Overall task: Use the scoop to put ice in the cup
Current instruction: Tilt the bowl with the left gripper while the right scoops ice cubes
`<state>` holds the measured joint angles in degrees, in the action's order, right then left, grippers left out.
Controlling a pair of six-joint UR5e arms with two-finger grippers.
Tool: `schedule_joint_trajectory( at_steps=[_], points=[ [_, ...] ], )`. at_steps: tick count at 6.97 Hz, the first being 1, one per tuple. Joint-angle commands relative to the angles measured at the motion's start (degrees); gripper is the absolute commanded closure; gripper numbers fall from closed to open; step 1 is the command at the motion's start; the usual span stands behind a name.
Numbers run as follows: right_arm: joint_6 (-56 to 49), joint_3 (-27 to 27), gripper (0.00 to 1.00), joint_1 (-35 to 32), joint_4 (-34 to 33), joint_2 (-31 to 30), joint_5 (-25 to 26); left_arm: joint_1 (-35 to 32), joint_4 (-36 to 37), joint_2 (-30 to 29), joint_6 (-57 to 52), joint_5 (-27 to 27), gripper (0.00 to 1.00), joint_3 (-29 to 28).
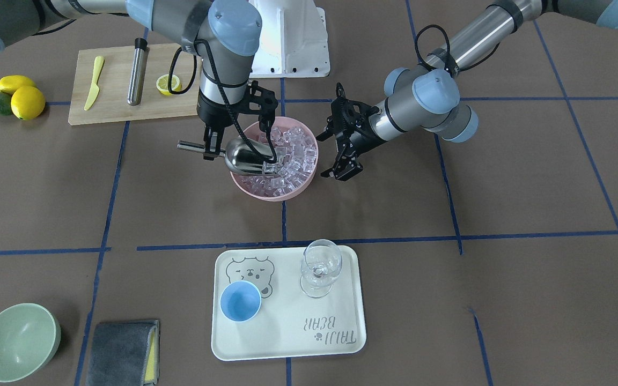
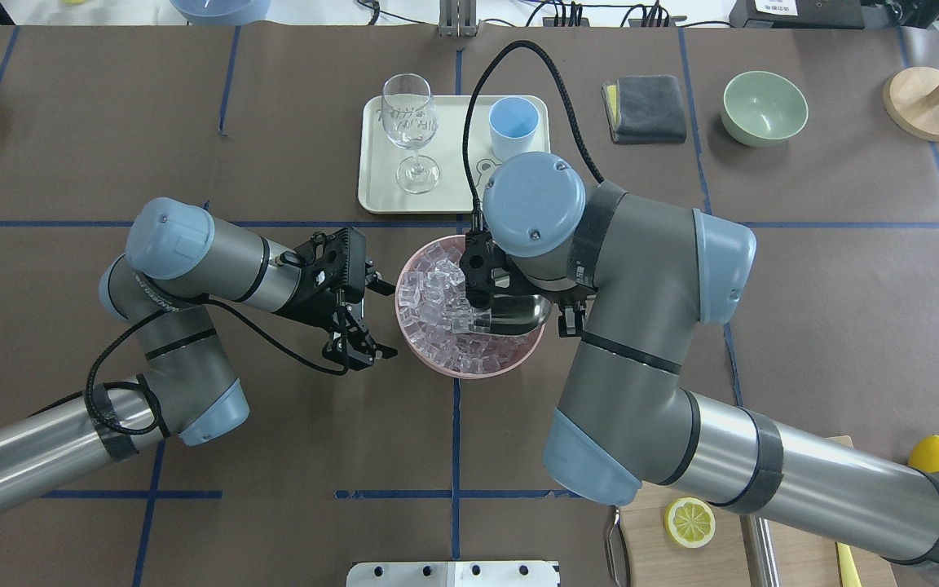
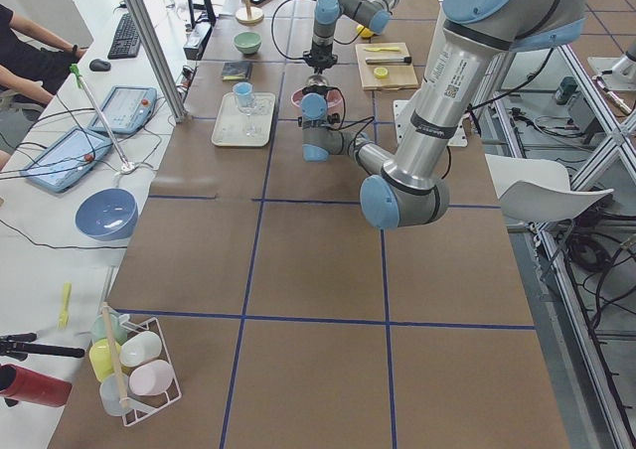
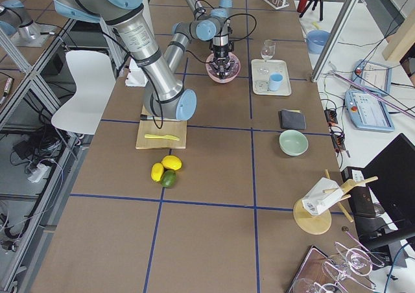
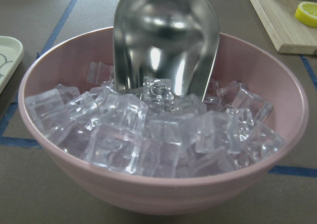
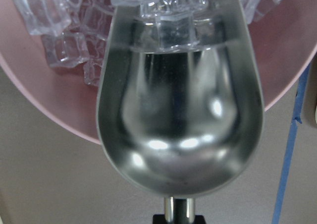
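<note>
Many clear ice cubes (image 1: 298, 146) touch the shiny steel scoop (image 1: 242, 156), its handle pinched by the right gripper (image 1: 210, 150). Push deeper, lift level. The left gripper (image 1: 342, 172) hangs spread.

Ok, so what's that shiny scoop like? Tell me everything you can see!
The scoop is shiny, mirror-like steel, with a rounded trough body and a short round handle. The right gripper is shut on the handle. The scoop tilts down, its open mouth pushed into the ice in the pink bowl, and the handle sticks out past the rim. A few cubes sit at its lip; the rest looks empty.
</note>
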<state>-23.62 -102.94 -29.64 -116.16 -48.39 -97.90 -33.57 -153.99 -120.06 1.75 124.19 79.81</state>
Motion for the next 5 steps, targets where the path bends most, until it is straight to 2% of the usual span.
schedule_joint_trajectory(
  at_steps=[1, 3, 5],
  points=[
    [0.24, -0.42, 1.0, -0.59, 3.74, -0.57, -2.03, 0.0, 0.01, -0.09, 0.01, -0.09, 0.0, 0.0],
    [0.59, -0.42, 1.0, -0.42, 7.07, -2.05, -2.82, -0.09, 0.01, -0.09, 0.1, 0.0, 0.0, 0.09],
    [0.51, -0.51, 1.0, -0.5, 7.53, -2.06, -3.87, -0.09, 0.1, -0.09, 0.01, -0.09, 0.0, 0.09]
  ],
)
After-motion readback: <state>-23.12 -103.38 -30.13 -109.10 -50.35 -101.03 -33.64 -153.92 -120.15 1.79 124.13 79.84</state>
